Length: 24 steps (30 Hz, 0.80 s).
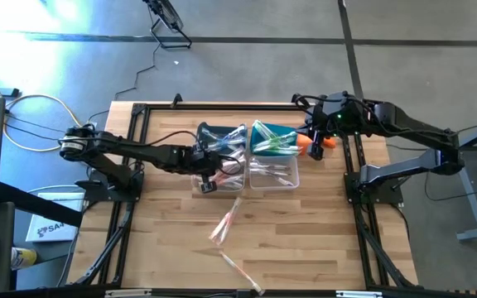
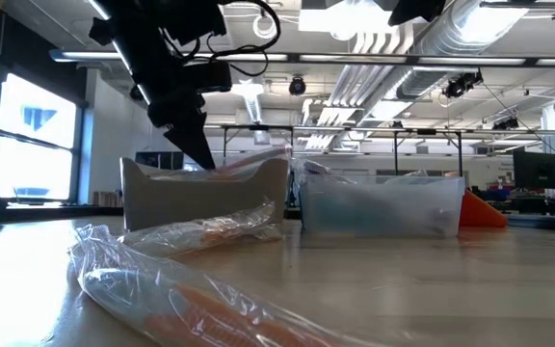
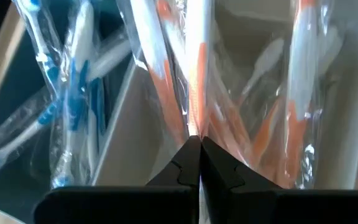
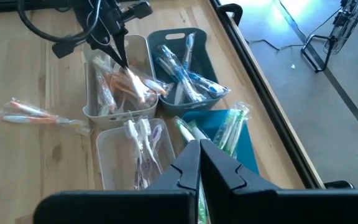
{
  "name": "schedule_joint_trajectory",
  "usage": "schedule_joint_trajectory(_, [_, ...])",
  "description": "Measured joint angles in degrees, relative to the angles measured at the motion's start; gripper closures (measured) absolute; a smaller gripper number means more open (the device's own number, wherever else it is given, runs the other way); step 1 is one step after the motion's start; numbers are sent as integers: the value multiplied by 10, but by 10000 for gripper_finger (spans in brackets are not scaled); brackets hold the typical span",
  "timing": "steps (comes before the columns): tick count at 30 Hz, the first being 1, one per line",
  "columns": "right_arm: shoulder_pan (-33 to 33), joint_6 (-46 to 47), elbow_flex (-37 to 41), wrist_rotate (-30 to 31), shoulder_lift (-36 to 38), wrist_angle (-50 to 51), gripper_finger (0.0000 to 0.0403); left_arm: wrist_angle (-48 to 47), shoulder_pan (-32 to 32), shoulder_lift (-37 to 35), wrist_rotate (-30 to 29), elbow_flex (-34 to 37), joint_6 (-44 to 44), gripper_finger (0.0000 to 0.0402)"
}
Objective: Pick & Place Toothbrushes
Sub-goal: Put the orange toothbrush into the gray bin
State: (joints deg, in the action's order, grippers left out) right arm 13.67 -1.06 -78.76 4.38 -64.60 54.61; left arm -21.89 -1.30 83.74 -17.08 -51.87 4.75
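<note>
Nearest in the low view, a crumpled clear wrapper with an orange-handled toothbrush (image 2: 191, 299) lies on the wooden table (image 1: 305, 240); from above, two such loose wrapped toothbrushes sit on the bare boards, one (image 1: 226, 222) just in front of the bins and another (image 1: 240, 271) nearer the table's front edge.

Behind them stand four small bins in a block. The white bin (image 4: 107, 109) holds the orange-handled toothbrushes (image 4: 126, 84), and the left gripper (image 3: 199, 138) is down inside it, its fingers pressed together on the clear wrapper of one orange-handled brush; whether the handle itself is pinched cannot be told. Other wrapped brushes crowd both sides of the fingertips, and the bin's pale wall stands close beside them. Next to it, the clear bin (image 4: 114, 149) holds whitish and purple-tinted toothbrushes (image 4: 143, 146).

Farther back, the dark grey bin (image 4: 197, 40) is packed with blue-handled toothbrushes (image 4: 182, 71), several sticking out over its rim. Beside it the teal bin (image 1: 292, 132) carries the green-handled toothbrushes (image 4: 229, 134). The right gripper (image 4: 199, 149) hangs above this teal bin with its fingers closed and nothing between them, well apart from the left one. An orange cloth (image 1: 313, 141) lies just past the teal bin, under the right arm.

Beyond the table, cables (image 1: 31, 112) run along the grey floor on the left.
</note>
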Motion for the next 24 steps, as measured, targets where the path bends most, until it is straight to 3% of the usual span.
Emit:
schedule_joint_trajectory(10, [0, 0, 0, -1, 0, 0, 398, 0, 2, 0, -4, 4, 0, 397])
schedule_joint_trajectory(20, [0, 0, 1, -4, 0, 1, 398, -1, 2, 0, 4, 3, 21, 295])
schedule_joint_trajectory(24, [0, 0, 1, -4, 0, 1, 398, -14, 2, 0, 5, -4, 23, 273])
